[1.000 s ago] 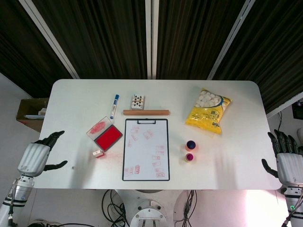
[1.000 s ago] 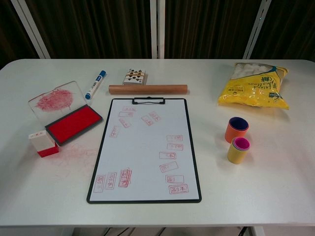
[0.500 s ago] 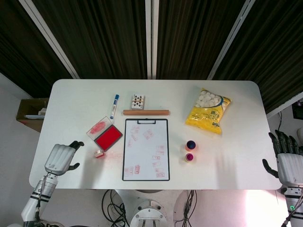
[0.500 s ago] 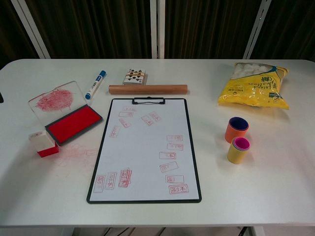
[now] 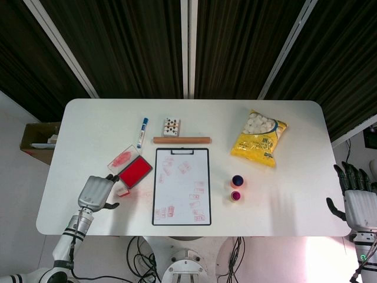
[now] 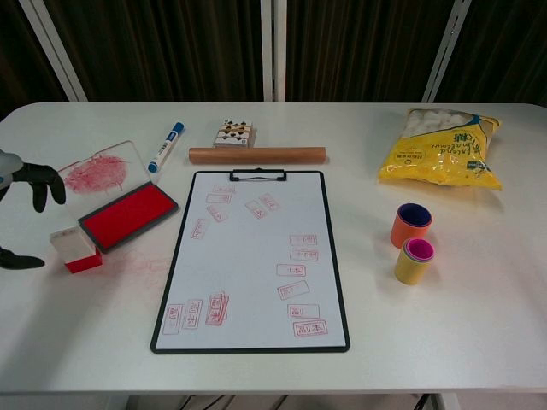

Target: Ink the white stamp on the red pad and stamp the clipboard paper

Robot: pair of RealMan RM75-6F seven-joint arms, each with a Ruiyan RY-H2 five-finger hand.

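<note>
- One white stamp [image 6: 74, 248] stands upright on the table [image 6: 479, 325], just in front of the red pad's [image 6: 128, 214] near-left corner, with smeared red ink on the tabletop beside it.
- It looks small, rigid and light, a white block over a red base; my judgement is that it will tip or skid easily if nudged, so a pinch across the two opposite sides of the white upper part, well above the inked base, seems the safest hold.
- That red pad lies open, its clear lid [image 6: 96, 174] folded back and stained; the ink surface is probably soft and needs only a light press.
- Just to the right lies the clipboard paper [image 6: 256, 256], flat and already bearing many red marks; bare space remains near its middle.
- Near the stamp is the left hand [image 5: 97, 191], empty, fingers parted and curved, hovering just left of it and not touching.
- In the chest view only dark fingertips [image 6: 38, 181] show at the frame edge; the palm is cut off.
- Far off, the right hand [image 5: 356, 200] sits beyond the table's right edge, fingers spread, holding nothing, and absent from the chest view.
- Writing on the stamp's face is too small to read.
</note>
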